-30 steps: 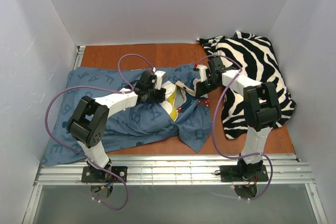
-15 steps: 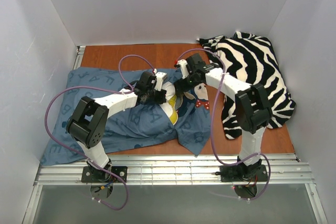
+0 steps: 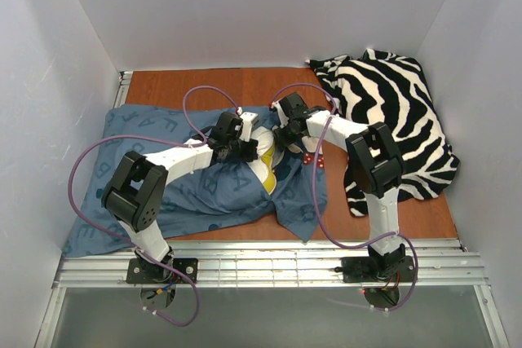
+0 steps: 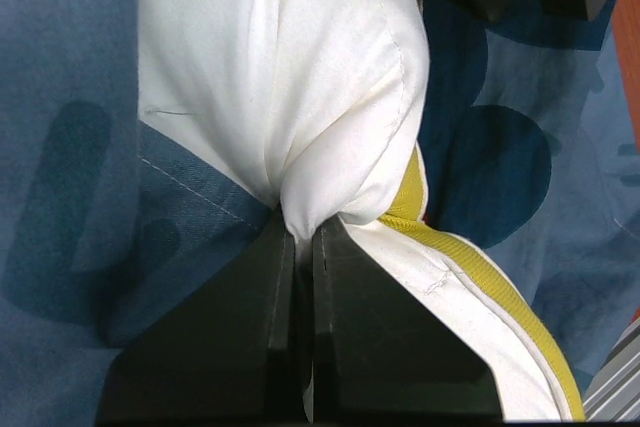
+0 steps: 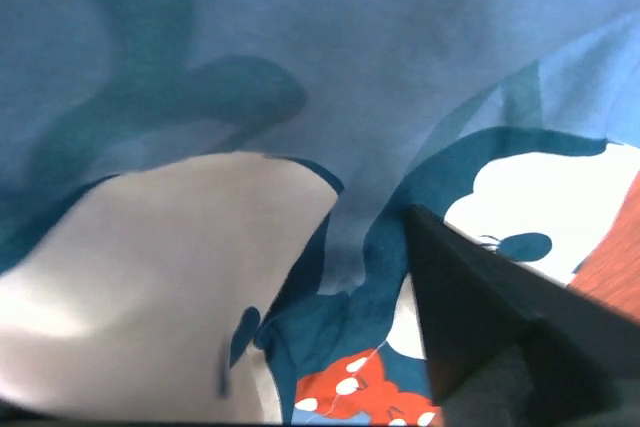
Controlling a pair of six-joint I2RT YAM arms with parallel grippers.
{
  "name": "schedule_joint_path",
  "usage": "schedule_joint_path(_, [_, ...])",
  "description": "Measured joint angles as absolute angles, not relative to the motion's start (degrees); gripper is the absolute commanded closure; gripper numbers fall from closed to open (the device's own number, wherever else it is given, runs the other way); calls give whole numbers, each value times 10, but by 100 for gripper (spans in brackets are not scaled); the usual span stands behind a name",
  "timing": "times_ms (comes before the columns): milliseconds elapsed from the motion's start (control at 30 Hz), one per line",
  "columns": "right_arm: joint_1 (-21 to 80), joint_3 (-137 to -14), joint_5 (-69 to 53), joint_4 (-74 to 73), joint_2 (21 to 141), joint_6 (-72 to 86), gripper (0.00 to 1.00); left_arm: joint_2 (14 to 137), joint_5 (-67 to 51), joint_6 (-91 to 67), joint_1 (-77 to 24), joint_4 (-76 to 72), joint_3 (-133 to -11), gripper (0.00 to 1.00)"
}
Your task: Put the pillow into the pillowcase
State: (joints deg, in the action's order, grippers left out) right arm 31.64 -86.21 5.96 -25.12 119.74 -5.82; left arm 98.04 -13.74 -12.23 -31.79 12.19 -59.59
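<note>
1. White pillow [image 4: 300, 77] w/ a yellow edge lies mostly inside the blue case [image 3: 163, 177]. We see only its right end poking out at the case's opening, approx. mid-table.
2. Left gripper [image 4: 303, 235]: jaws almost fully closed, pinching a fold of the pillow's white cloth at that exposed end.
3. Right gripper [image 3: 283, 138] sits just beside the left one, down on the case's cloth by the opening. Its wrist cam shows one dark finger against blue fabric, so we can't tell how far it's open or whether it grips anything.
4. Case spreads from the left of the table [image 3: 220, 87] to centre, w/ its right part rumpled.
5. Zebra cloth [image 3: 391, 120] is heaped at far right, just beside the case's right edge.
</note>
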Motion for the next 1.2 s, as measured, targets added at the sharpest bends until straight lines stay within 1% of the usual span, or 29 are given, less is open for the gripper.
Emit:
schedule_joint_path(33, [317,-862,67,-249,1197,-63,54,980,-130,-126,-318,122,-595,100])
schedule_joint_path(67, [317,-862,69,-248,1197,-69,72,979,-124,-129,-318,122,-595,100])
schedule_joint_path(133, [312,-857,69,-252,1192,-81,92,978,-116,-135,-317,121,-594,100])
schedule_joint_path(167, [309,-851,61,-260,1185,-86,99,978,-116,-139,-315,120,-594,100])
schedule_joint_path(233, [299,-838,31,-280,1163,-96,99,978,-119,-146,-309,121,-594,100])
schedule_joint_path(333, [282,-834,-47,-314,1110,-111,99,979,-143,-159,-297,123,-594,100])
schedule_joint_path(467, [266,-839,-208,-353,1048,-123,99,983,-195,-176,-282,125,-595,100])
schedule_joint_path(600, [275,-850,-350,-395,1041,-136,99,983,-246,-219,-277,124,-603,100])
schedule_joint_path(700, [289,-839,-394,-420,1044,-157,99,983,-281,-280,-272,127,-627,100])
schedule_joint_path(800, [296,-802,-409,-421,1040,-176,99,991,-324,-355,-258,116,-658,100])
schedule_joint_path(967, [288,-753,-431,-427,1013,-210,99,1013,-335,-430,-246,117,-665,100])
schedule_joint_path(1100, [287,-776,-492,-458,1009,-235,99,1049,-312,-462,-252,118,-681,100])
schedule_joint_path(1200, [283,-829,-564,-501,1020,-261,99,1078,-271,-461,-266,119,-700,100])
